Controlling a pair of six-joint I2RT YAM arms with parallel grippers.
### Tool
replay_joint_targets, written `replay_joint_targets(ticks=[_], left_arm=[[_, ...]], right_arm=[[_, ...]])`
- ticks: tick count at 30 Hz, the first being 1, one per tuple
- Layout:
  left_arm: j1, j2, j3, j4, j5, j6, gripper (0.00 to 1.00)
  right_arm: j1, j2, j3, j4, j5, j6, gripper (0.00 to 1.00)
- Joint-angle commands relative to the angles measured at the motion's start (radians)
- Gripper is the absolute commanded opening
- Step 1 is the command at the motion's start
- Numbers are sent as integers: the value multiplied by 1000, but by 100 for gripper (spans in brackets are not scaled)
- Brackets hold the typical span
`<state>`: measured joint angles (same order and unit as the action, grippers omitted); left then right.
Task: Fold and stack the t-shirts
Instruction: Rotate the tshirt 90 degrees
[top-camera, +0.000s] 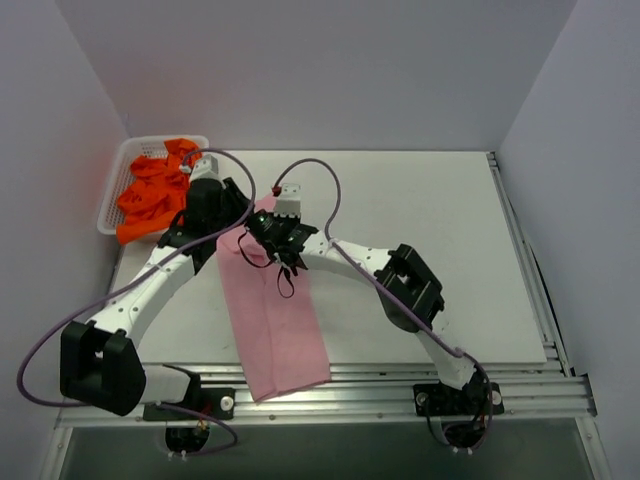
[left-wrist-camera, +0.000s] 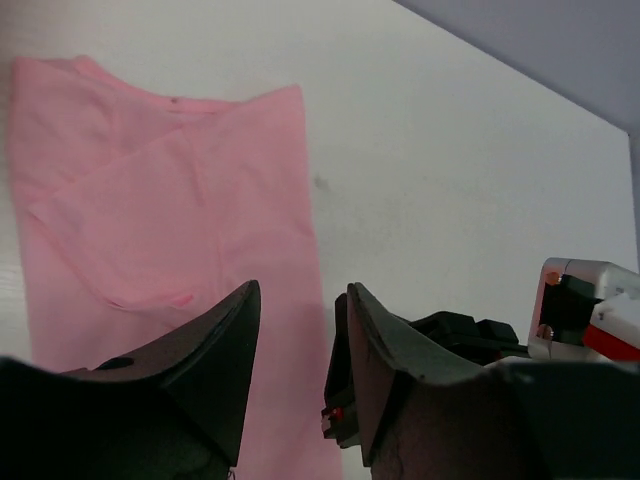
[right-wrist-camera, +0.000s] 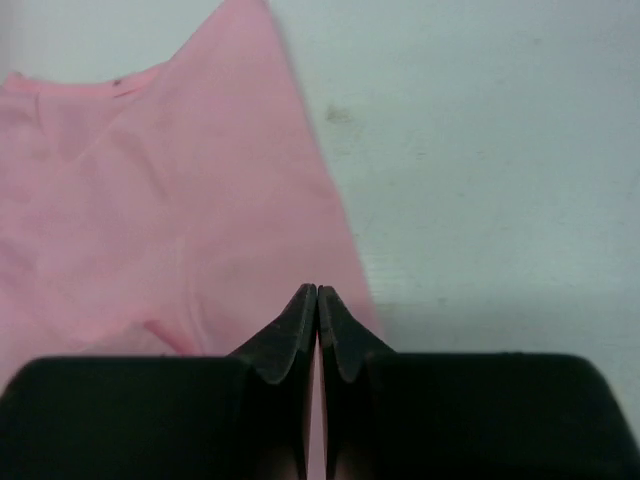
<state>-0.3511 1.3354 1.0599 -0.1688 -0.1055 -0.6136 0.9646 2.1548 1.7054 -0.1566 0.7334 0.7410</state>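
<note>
The white desk (top-camera: 420, 220) carries everything. On it the pink t-shirt (top-camera: 275, 330) lies folded into a long, narrow strip. One short end hangs just past the desk's near edge and the other points away towards the back wall. In the left wrist view a sleeve is tucked over the body of the shirt at that far end.

The left arm (top-camera: 150, 290) reaches in from the left of the pink t-shirt and the right arm (top-camera: 400, 280) from the right, and both meet above its far end.

Beyond the far end and off to the left stands a white mesh basket (top-camera: 112, 200). It is close to the pink t-shirt and holds the bundled orange t-shirts (top-camera: 150, 195).

The left gripper (left-wrist-camera: 300, 335) hangs over the pink t-shirt's far end, with its fingers spread and nothing between them. The right gripper (right-wrist-camera: 317, 300) sits over the shirt's right edge with its fingers pressed together. No cloth is caught between them.
</note>
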Motion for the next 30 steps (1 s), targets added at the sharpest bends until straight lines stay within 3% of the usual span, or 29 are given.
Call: replay_joint_targets(ticks=[1,6,9,18,22,30], left_arm=[[8,-120,-32,31,-17,-26,49],[14,-177,-81,25,-28,-32,48],[14,-191,-84,-15,-46,-28,46],[18,-395,-189,-75,-269,-106,45],[20,-453,-233,-68,-321,-124,45],[20,-409,-244,-49,-335,-140,43]], right_arm=[[-41,109,190,94,-143,-204,0],[-96,247,425,94,-293,-265,0],[-135,284,467,118,-383,-246,0],[-283,422,508,229,-701,-106,0],[-306,454,499,253,-765,-78,0],[-355,439,395,301,-770,-51,0]])
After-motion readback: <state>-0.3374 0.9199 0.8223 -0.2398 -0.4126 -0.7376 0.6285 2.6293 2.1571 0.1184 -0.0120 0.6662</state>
